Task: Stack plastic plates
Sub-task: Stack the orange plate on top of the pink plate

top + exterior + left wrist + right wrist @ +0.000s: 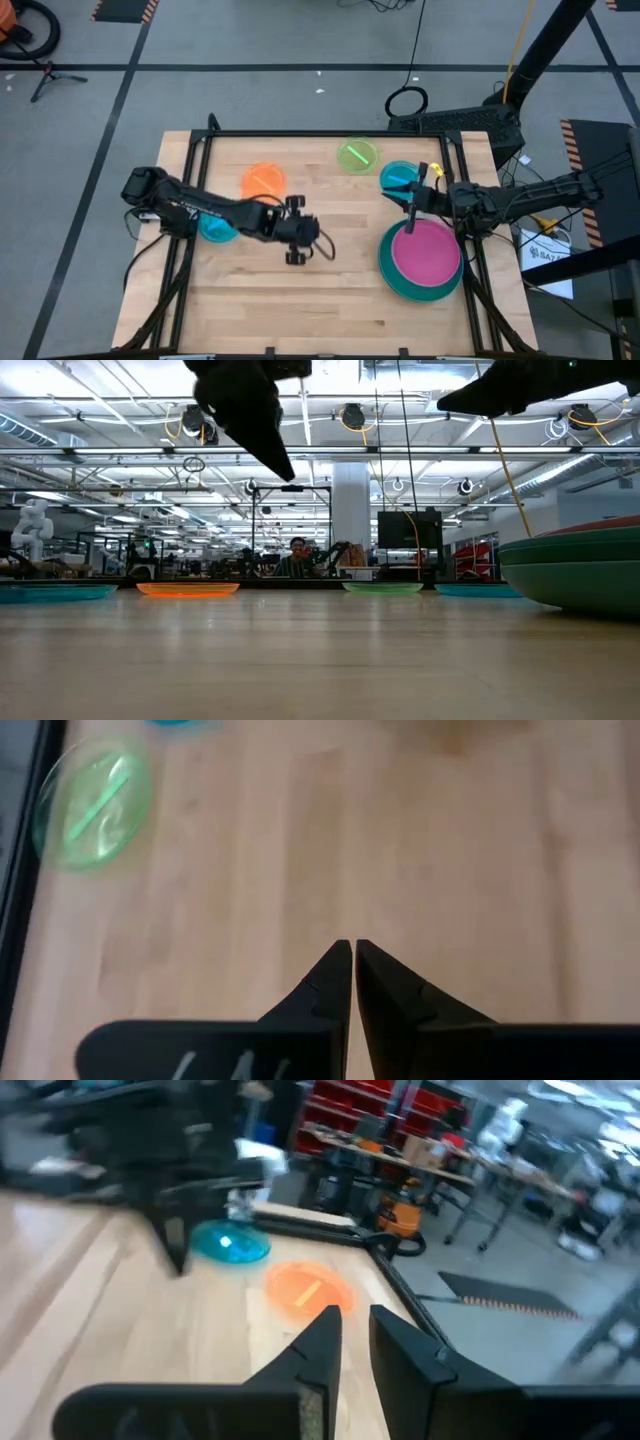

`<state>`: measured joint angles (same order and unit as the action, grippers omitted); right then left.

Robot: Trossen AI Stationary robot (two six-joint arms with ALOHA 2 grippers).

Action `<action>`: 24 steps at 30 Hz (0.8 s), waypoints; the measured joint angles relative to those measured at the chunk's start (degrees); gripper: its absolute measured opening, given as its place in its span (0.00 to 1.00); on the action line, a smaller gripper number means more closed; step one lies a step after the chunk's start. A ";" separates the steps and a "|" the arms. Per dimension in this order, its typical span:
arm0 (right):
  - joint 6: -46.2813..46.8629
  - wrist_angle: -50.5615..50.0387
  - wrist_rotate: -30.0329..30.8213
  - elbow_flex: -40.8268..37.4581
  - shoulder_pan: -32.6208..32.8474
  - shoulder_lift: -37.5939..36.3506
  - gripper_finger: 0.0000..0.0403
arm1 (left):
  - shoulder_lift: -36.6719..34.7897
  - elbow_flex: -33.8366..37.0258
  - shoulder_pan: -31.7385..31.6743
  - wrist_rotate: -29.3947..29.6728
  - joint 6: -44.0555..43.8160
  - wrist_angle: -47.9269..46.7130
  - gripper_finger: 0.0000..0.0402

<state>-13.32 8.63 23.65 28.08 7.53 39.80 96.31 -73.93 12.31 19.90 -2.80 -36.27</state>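
Several plastic plates lie flat on the wooden table. An orange plate (263, 180), a lime plate (357, 155) and a light blue plate (398, 176) sit toward the far edge. A teal plate (217, 229) lies partly under the left arm. At the right, a magenta plate (426, 250) rests inside a larger dark green plate (392, 272). My left gripper (297, 240) hovers shut over bare wood near the middle, fingers together (353, 952). My right gripper (412, 196) hangs above the table between the light blue plate and the magenta one, fingers a little apart (355, 1320) and holding nothing.
A black frame (330, 133) runs along the far, left and right sides of the table. Bare wood (300, 300) fills the near half. In the low view the stacked pair (580, 570) bulks at the right. A person (297, 556) sits far behind the table.
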 joint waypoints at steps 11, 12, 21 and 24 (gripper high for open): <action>12.42 0.15 1.78 4.62 0.00 8.10 0.01 | 0.00 0.22 8.62 6.42 4.80 -0.64 0.06; 12.84 0.13 1.78 5.52 0.00 9.89 0.01 | 0.00 0.22 8.83 6.56 5.17 -1.08 0.06; 13.27 -0.27 1.83 16.33 -1.56 27.60 0.00 | -6.86 5.98 8.42 8.13 3.58 -4.08 0.06; 13.16 -1.00 1.81 21.08 -3.33 32.96 0.00 | -13.66 11.42 8.51 11.08 1.54 -1.55 0.06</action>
<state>-0.16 7.63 25.45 49.16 4.20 72.76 82.65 -62.52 20.82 30.98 -1.26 -37.83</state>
